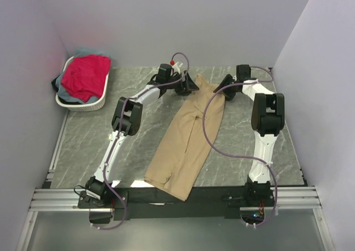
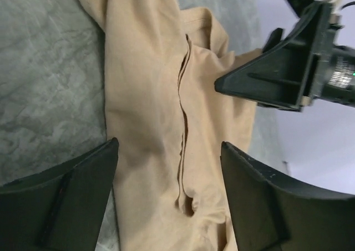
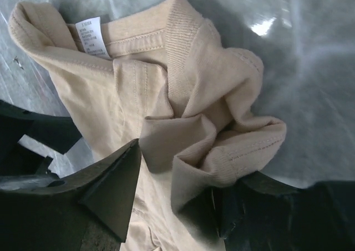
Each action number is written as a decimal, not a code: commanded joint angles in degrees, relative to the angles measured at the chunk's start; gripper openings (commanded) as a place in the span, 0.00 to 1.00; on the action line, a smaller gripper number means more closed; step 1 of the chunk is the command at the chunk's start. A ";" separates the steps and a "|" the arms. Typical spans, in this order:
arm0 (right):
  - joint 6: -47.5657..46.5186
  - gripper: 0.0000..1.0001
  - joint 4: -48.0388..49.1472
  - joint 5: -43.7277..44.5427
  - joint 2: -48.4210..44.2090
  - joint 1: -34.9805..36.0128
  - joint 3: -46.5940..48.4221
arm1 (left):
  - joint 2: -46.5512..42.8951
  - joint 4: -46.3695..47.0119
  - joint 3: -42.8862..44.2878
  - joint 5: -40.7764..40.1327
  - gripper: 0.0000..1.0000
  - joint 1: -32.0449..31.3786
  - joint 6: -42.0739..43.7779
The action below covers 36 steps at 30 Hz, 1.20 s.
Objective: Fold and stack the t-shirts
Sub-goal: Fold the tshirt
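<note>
A tan t-shirt (image 1: 188,134) lies folded into a long strip from the far middle of the table to its near edge. My left gripper (image 1: 186,86) is open over the strip's far end, its jaws straddling the cloth (image 2: 150,96) without touching it (image 2: 169,146). My right gripper (image 1: 227,90) is at the shirt's far right corner. Its jaws stand apart (image 3: 177,170) with the bunched collar (image 3: 222,129) between them, cloth resting on the right finger. A red-pink shirt (image 1: 86,76) lies on top in the basket, over pale blue-grey and dark cloth.
The white oval basket (image 1: 102,98) stands at the far left against the wall. Walls close in the table on the left, back and right. The right gripper's body (image 2: 277,73) shows close by in the left wrist view. A white label (image 3: 91,37) sits inside the collar.
</note>
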 commanded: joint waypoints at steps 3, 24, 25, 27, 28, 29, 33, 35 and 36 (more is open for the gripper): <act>-1.46 0.60 -4.07 1.72 2.53 1.96 6.25 | -1.93 -18.88 3.37 -17.43 0.79 -1.91 12.97; -3.13 0.62 -4.50 1.11 3.40 3.11 6.94 | -9.93 -17.22 -6.30 -37.22 0.79 -4.82 15.00; -3.22 0.63 -5.90 0.41 4.20 3.28 9.21 | -8.88 -17.92 -5.33 -37.75 0.79 -4.82 15.35; -3.74 0.63 -7.23 -0.12 6.04 3.54 12.64 | -8.26 -19.85 -3.49 -37.93 0.78 -4.82 15.35; -4.01 0.63 -8.36 -0.39 6.57 3.89 13.62 | -8.26 -19.69 -3.48 -38.54 0.79 -4.82 15.79; -3.92 0.63 -8.72 -0.39 7.01 4.07 14.33 | -8.43 -19.77 -3.57 -39.07 0.79 -4.73 15.79; -3.66 0.63 -8.90 -0.74 7.98 5.04 15.91 | -7.56 -21.26 -1.64 -36.89 0.72 -4.82 17.28; -3.74 0.63 -8.90 -0.83 8.16 5.48 16.35 | -6.50 -22.14 -0.58 -35.74 0.57 -4.91 17.28; -3.74 0.63 -9.08 -0.83 8.42 5.57 16.62 | -6.24 -22.32 -0.06 -35.47 0.49 -4.91 17.37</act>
